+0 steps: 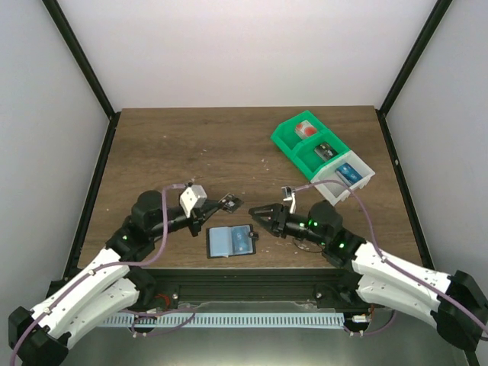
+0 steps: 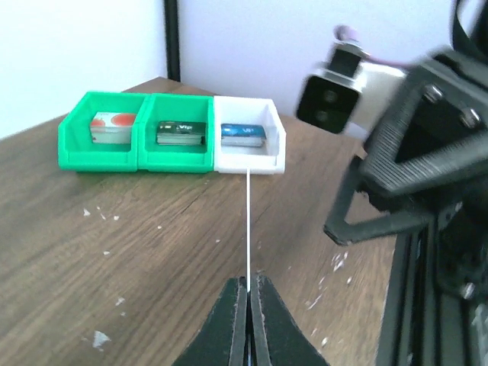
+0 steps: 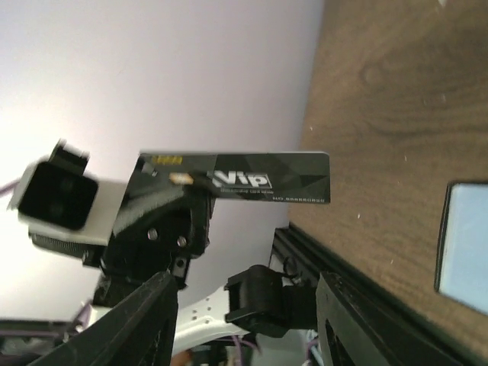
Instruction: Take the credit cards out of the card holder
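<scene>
Card holder [image 1: 231,242] lies open and flat close to the near edge of the table [image 1: 168,145], between the two arms, its pale blue panels facing up. From above I can't tell whether another card sits in it.

One credit card [image 3: 252,179] is out and in the air above the table, just beyond the holder's far edge. It is a dark one with "Vip" lettering. The left gripper [image 1: 226,204] is pinched tight on one end of it. From the left wrist the card shows only as a thin pale line rising from between the closed fingers [image 2: 229,320]. The right gripper [image 1: 259,213] stands just beside the card's free end with its jaws spread about halfway, holding nothing and not touching the card.

To my eye this card counts as removed, and the step in hand is getting it passed safely to the right gripper. The grip is on a narrow strip of a thin, slick card, so the left arm should move slowly, keep the card level, and wait for the right gripper to close on it before letting go. The right arm would do well to grip the free end first. The green-and-white bin [image 1: 286,139] sits towards the far right corner, well clear.
</scene>
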`<move>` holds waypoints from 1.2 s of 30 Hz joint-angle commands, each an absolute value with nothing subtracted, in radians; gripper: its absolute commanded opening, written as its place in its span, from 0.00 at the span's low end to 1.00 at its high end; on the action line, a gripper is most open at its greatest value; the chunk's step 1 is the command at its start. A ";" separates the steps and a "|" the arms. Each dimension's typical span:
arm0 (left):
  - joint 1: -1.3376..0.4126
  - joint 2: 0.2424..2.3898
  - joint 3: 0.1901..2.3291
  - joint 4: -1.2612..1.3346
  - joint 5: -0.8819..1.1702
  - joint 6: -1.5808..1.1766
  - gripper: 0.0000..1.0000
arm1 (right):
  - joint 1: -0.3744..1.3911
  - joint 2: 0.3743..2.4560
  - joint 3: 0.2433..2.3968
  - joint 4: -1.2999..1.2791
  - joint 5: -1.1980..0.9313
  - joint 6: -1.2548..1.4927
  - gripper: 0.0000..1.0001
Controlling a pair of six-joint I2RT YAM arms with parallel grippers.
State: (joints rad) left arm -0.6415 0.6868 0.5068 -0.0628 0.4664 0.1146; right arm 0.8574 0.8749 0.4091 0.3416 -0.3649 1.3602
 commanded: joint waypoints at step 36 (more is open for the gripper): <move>-0.641 0.801 0.466 0.337 0.585 -1.129 0.00 | 0.854 0.842 0.304 0.740 -0.342 1.182 0.00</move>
